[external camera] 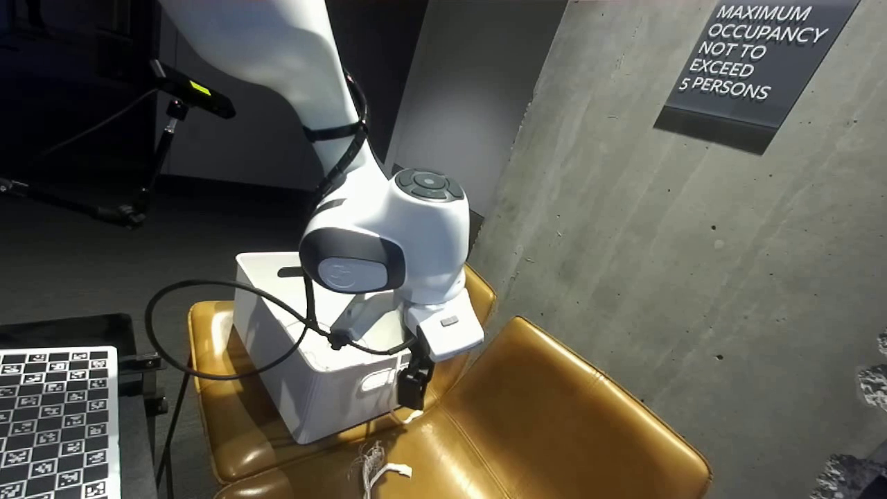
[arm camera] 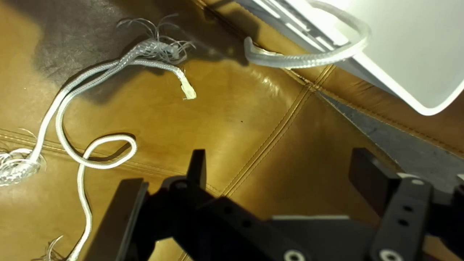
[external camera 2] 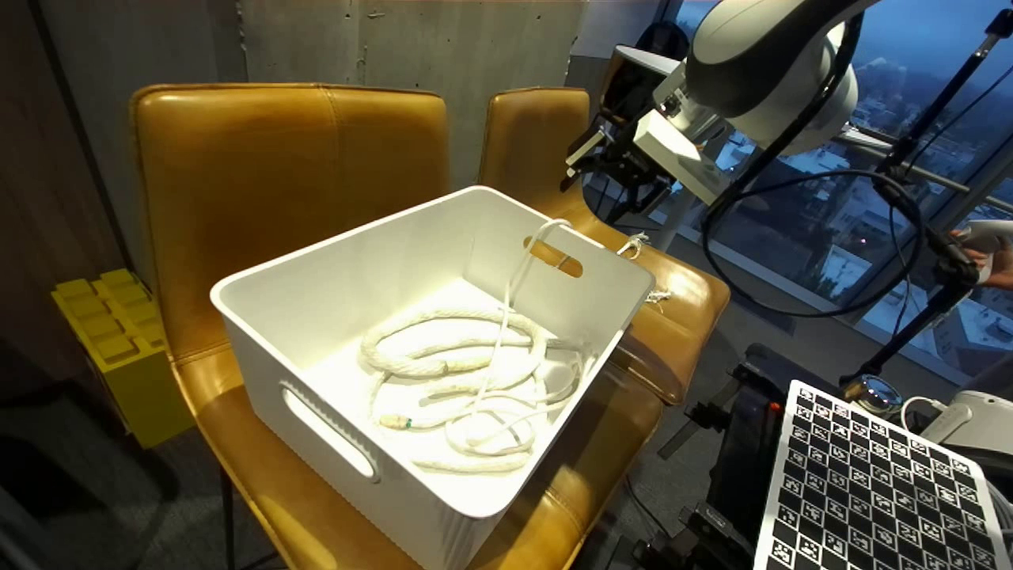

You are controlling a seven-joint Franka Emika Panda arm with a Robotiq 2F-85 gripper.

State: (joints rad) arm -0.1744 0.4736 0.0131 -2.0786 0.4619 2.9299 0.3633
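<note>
Some frayed cord lies on that tan chair near the gripper, its jaws spread wide and empty.

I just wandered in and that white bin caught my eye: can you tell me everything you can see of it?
The white bin looks like smooth plastic: deep, open-topped, roughly rectangular, with rounded corners and an elongated handle slot in each of two opposite walls. It stands upright on a tan, leather-look chair. Loose coils of pale rope lie inside, and a thinner cord bends over its edge above one slot. The robot's jaws stand open, apart from it.
</note>
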